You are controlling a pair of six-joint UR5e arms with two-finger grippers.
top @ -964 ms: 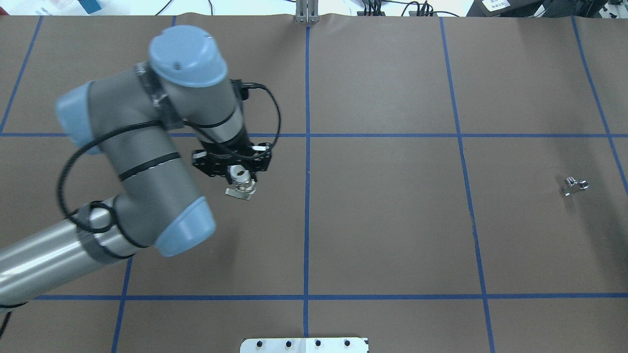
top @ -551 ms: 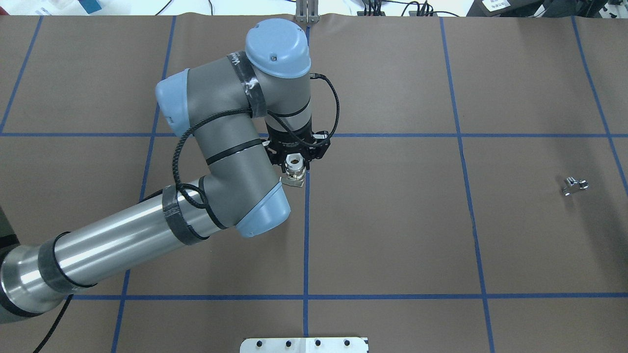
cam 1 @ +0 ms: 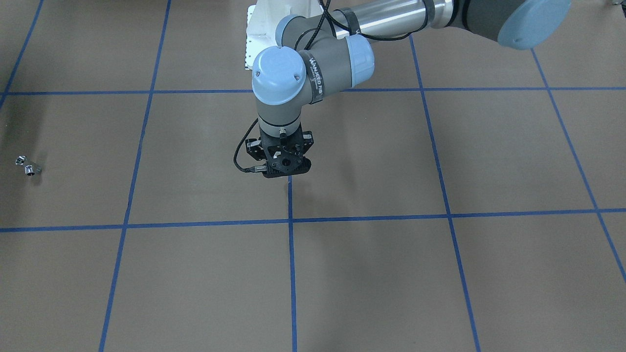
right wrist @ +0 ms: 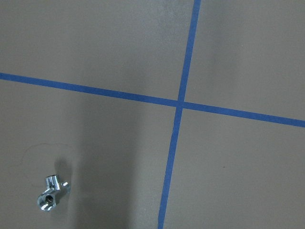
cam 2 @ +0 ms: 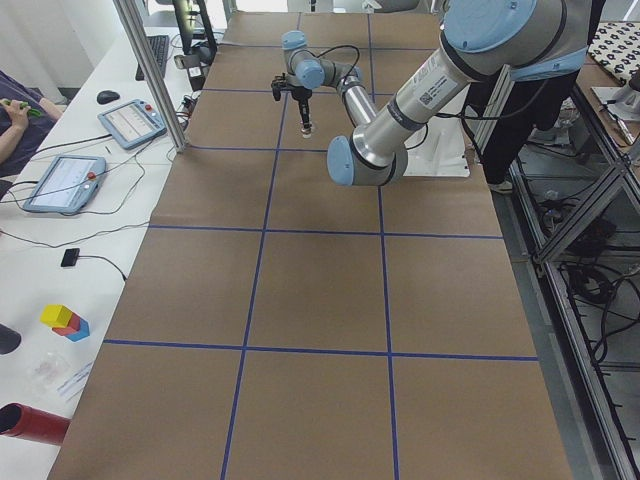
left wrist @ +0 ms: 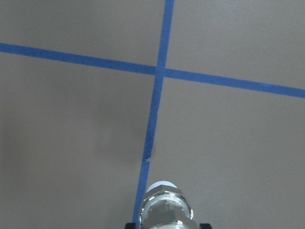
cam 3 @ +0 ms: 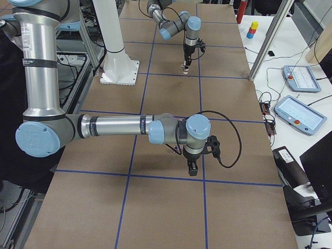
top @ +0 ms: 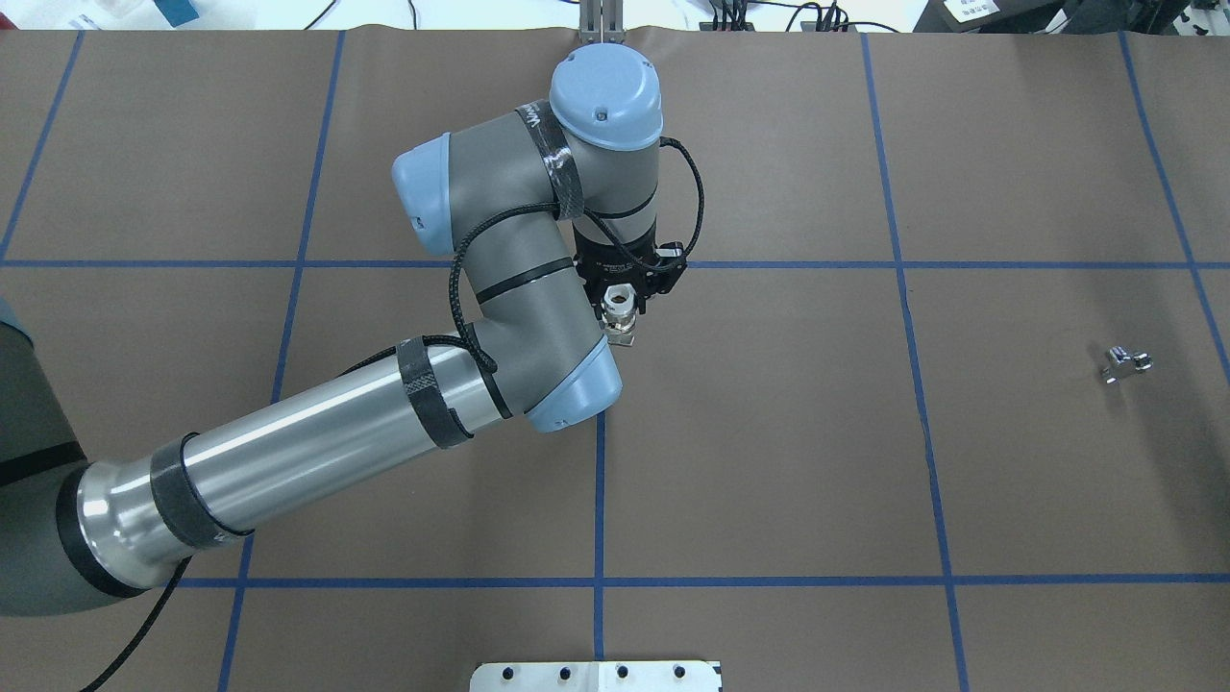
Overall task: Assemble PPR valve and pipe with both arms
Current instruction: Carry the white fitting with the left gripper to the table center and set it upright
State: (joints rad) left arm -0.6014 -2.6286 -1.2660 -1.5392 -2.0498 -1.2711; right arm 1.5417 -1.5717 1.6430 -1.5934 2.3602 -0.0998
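The table (top: 769,461) is covered in brown paper and ruled into squares by blue tape.

The left arm (top: 317,437) stretches across it from the robot's left. A black band (cam 1: 315,73) at its wrist carries white lettering that looks like "WANJEED", though it is too small to be sure of. A second ago this wrist was well to the left of the middle tape line (top: 599,500). It has since swung across, and its end is now just past that line on the robot's right.

The right arm (cam 3: 114,125) shows only in the side view. It is bent low over the table with its wrist pointing down.

The left pincer (top: 620,300) points straight down and is closed on the valve (top: 622,327). Its black fingers clamp the white plastic end, whose round opening faces up. The metal part hangs below the fingers, off the paper, as it did a second ago.

The right pincer (cam 3: 192,168) hangs above the table. Whether it is open or closed cannot be told from that side view.

The pipe (top: 1124,363), a small chrome fitting, lies on the paper well apart from the left pincer, far to the robot's right. It has not moved. In the right wrist view it sits towards the lower left corner, with nothing touching it.
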